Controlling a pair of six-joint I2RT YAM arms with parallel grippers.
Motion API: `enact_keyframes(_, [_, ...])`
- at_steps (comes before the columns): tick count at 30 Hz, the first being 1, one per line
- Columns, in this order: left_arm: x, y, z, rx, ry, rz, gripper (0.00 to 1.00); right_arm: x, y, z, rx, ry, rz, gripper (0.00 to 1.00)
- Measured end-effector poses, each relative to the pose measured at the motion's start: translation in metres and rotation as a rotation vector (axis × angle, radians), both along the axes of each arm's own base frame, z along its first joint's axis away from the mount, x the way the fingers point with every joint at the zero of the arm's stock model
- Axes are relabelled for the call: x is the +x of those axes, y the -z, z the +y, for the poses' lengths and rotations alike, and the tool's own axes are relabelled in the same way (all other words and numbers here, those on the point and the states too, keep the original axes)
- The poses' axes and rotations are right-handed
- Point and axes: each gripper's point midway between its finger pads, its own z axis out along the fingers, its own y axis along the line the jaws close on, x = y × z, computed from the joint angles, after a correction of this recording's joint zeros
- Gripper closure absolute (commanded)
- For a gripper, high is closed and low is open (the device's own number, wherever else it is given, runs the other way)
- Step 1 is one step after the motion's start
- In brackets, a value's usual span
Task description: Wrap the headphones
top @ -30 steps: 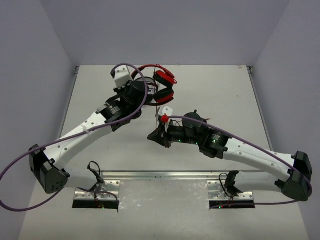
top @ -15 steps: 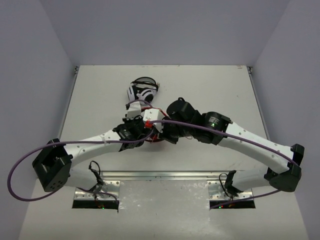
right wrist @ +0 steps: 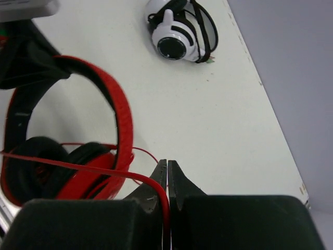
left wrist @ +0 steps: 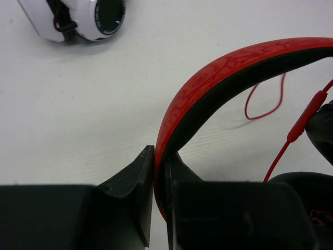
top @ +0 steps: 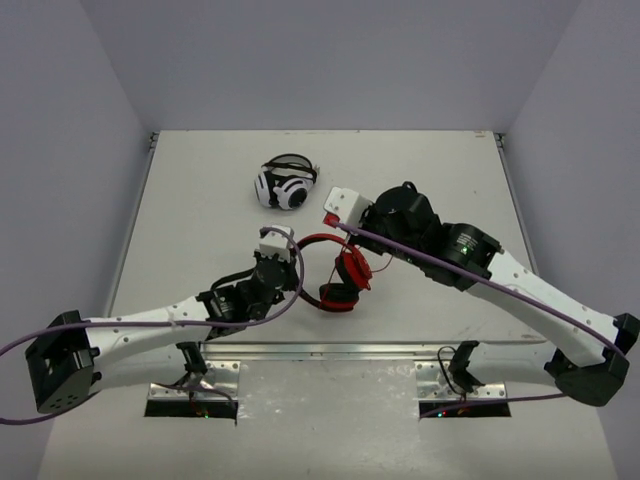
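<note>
The red headphones (top: 340,280) with black ear pads hang just above the table's near centre. My left gripper (top: 297,262) is shut on their red headband (left wrist: 218,67), with the band pinched between both jaws (left wrist: 160,159). Their thin red cable (right wrist: 78,165) runs from the ear cups (right wrist: 47,172) across to my right gripper (right wrist: 167,166), which is shut on it. In the top view the right gripper (top: 350,245) sits just right of the headband. A loop of cable (left wrist: 265,104) hangs above the table.
A white-and-black pair of headphones (top: 284,184) lies at the far centre-left of the table (top: 450,160), also seen in the left wrist view (left wrist: 78,18) and the right wrist view (right wrist: 179,31). The table's far edge runs close to it.
Both arms have brought the red headphones from the far middle of the table toward the near centre. The white-and-black pair, first hidden behind the left arm, now shows.
</note>
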Motion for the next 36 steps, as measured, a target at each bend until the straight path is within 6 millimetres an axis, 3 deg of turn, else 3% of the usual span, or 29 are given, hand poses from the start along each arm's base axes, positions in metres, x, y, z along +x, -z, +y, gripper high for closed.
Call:
enact_keyframes(3, [-0.010,-0.009,-0.018,-0.011,0.081,-0.027,1.00,0.023,0.000,-0.009,-0.006,0.071,0.001,0.99])
enact_keyframes(9, [-0.031,-0.036,-0.033,-0.058,0.198,-0.078,1.00,0.056,0.028,-0.037,-0.023,0.198,0.075,0.99])
enact_keyframes(15, [-0.040,-0.076,-0.030,-0.081,0.216,-0.105,1.00,0.056,0.048,-0.044,0.045,0.241,0.122,0.99])
enact_keyframes(20, [-0.035,-0.103,-0.020,-0.070,0.148,-0.098,1.00,0.065,0.026,-0.061,0.181,0.333,0.092,0.99])
enact_keyframes(23, [-0.035,-0.107,-0.012,-0.060,0.111,-0.079,0.99,0.070,0.014,-0.071,0.252,0.382,0.069,0.99])
enact_keyframes(27, [-0.036,-0.112,-0.003,-0.044,0.076,-0.058,1.00,0.072,0.015,-0.079,0.290,0.424,0.080,0.99])
enact_keyframes(33, [-0.038,-0.119,-0.003,-0.054,0.082,-0.045,1.00,0.071,0.023,-0.077,0.308,0.426,0.114,0.98])
enact_keyframes(36, [-0.042,-0.124,-0.007,-0.083,0.113,-0.040,1.00,0.071,0.028,-0.068,0.335,0.394,0.130,0.90])
